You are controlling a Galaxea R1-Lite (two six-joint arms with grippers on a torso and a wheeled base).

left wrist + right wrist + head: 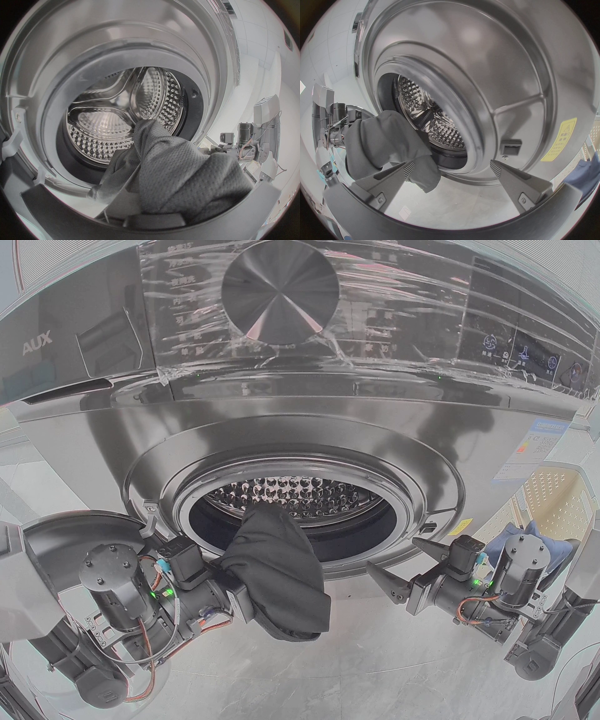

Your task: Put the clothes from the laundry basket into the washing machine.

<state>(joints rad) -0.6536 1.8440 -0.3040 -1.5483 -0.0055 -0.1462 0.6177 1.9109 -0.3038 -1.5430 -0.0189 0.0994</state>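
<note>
Pale floor (387,671): 1 washing machine (312,421), 1 dark garment (278,571)

The dark garment (275,571) drapes across the lower rim of the drum opening (300,493) (upper half free).

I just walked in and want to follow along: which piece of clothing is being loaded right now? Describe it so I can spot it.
Find the big silver washing machine and its round drum opening. Held in the robot's left gripper at the opening's lower rim hangs a dark grey garment. Unlike the blue cloth in the basket at right, it is near black.
</note>
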